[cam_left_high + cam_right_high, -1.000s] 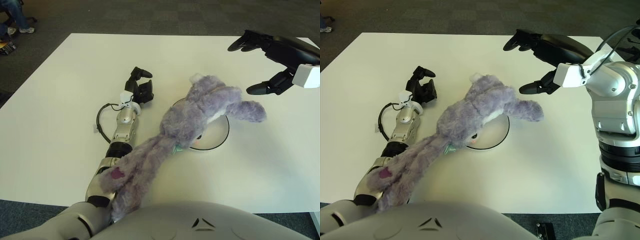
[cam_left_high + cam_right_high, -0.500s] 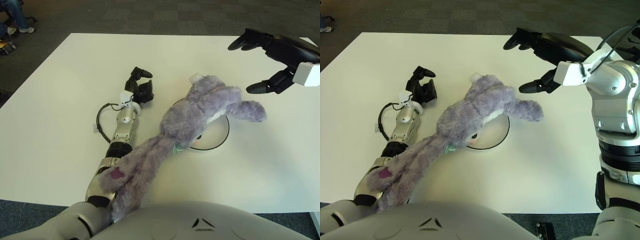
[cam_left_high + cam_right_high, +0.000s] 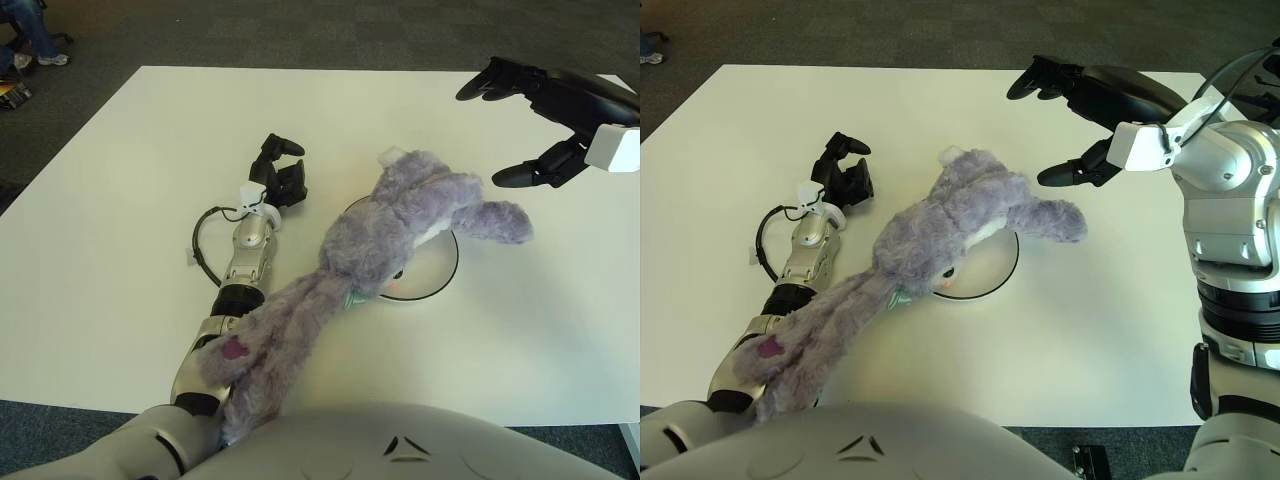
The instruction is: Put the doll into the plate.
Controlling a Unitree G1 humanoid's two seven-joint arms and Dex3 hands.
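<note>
- You see the doll (image 3: 380,235), a purple plush animal, stretched along one long axis that runs diagonally across the worktop (image 3: 120,180), from the near-left edge beside the robot's body to the far right.
- Its bulky end points away from you and to the right; its long, thin limbs trail back toward the robot's left forearm (image 3: 235,290) and lie over that forearm near the elbow.
- One stubby limb sticks out sideways to the right, past the plate's rim.
- The doll's thick middle lies on the plate (image 3: 440,275), a round, pale disc with a dark rim. Only the plate's right and near part shows from under the plush; the trailing limbs lie outside it.
- Compared with the frames from half a second and one second ago, you will find no visible change: the doll, the plate and both hands hold the same positions.
- The right robot hand (image 3: 530,125) hovers above the worktop, to the right of and beyond the doll's far end, apart from it. Its fingers are spread wide and hold nothing.
- The left robot hand (image 3: 280,175) shows just to the left of the doll's upper body, not touching it. Its fingers are loosely curled and grasp nothing.
- A black cable (image 3: 205,240) loops beside the left wrist.
</note>
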